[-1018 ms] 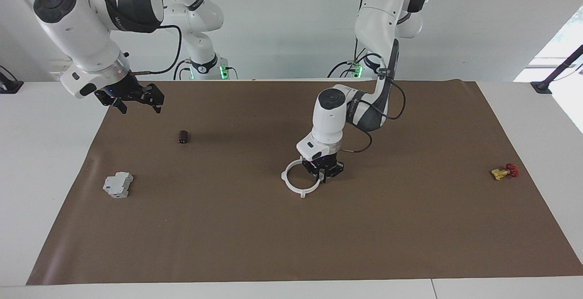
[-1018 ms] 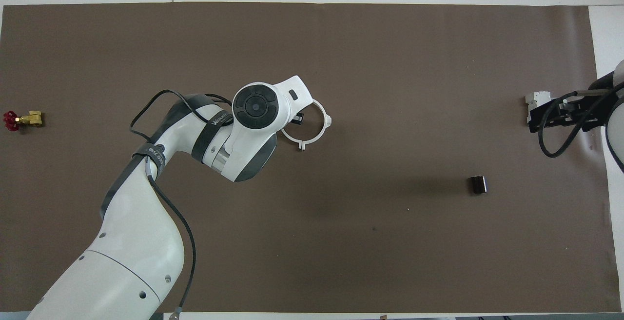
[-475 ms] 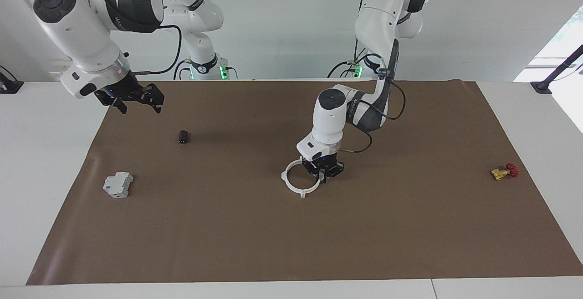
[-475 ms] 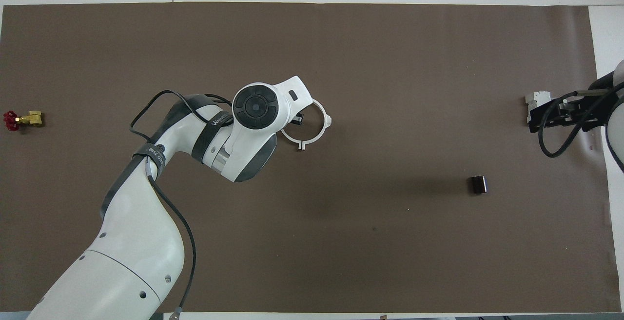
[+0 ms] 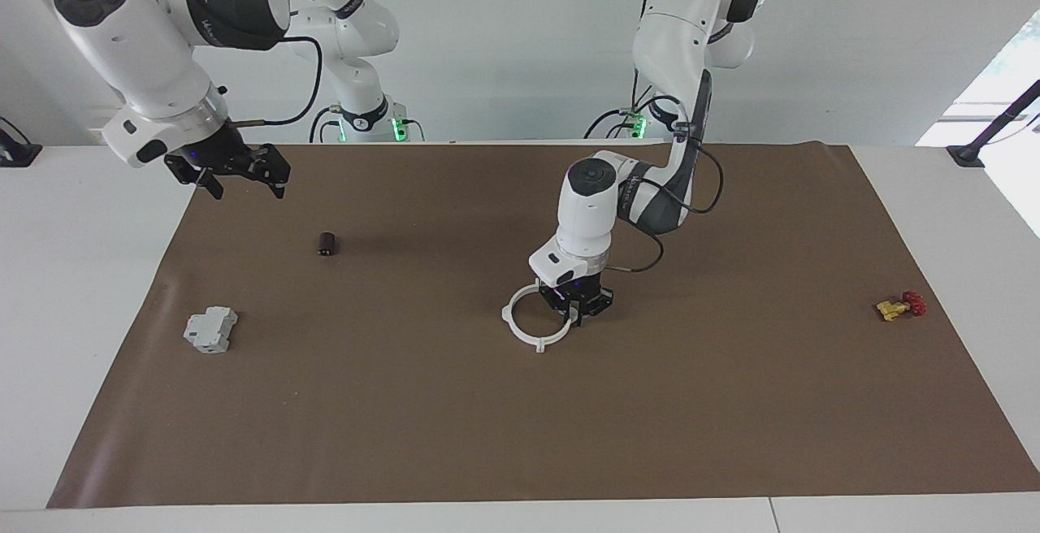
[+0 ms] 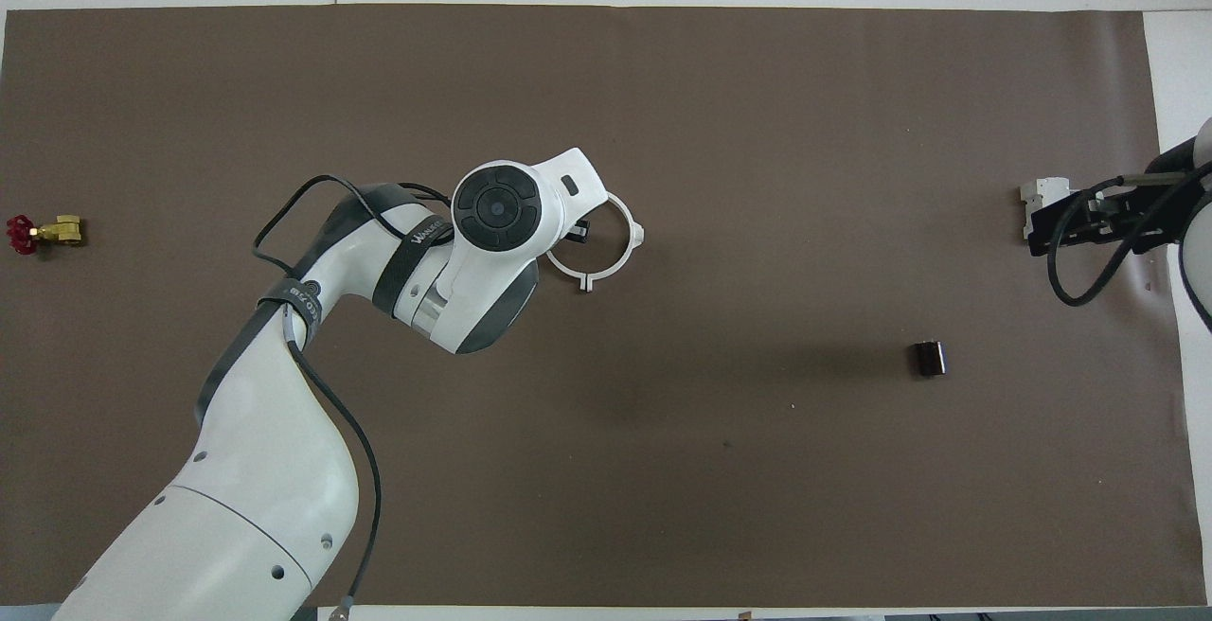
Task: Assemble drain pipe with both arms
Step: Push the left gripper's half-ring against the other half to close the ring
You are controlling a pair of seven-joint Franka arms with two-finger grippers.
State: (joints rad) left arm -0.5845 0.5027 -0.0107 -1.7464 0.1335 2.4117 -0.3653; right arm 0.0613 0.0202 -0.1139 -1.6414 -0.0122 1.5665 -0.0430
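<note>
Near the middle of the brown paper mat [image 5: 731,403], the left arm bends down steeply, its left gripper [image 5: 575,313] low at the rim of the drain pipe [image 5: 532,318], a thin white plastic ring with small outer tabs lying flat; its grip cannot be told. Raised over the mat's edge at its own end, the right gripper [image 5: 241,179] hangs with fingers spread.

Both arms, the left arm [image 5: 662,45] and the right arm [image 5: 154,25], are glossy white with rounded shells, dark grey joint bands and round dark caps. Black cables loop along their forearms. Each ends in a black two-finger hand. Green lights glow at their bases.
</note>
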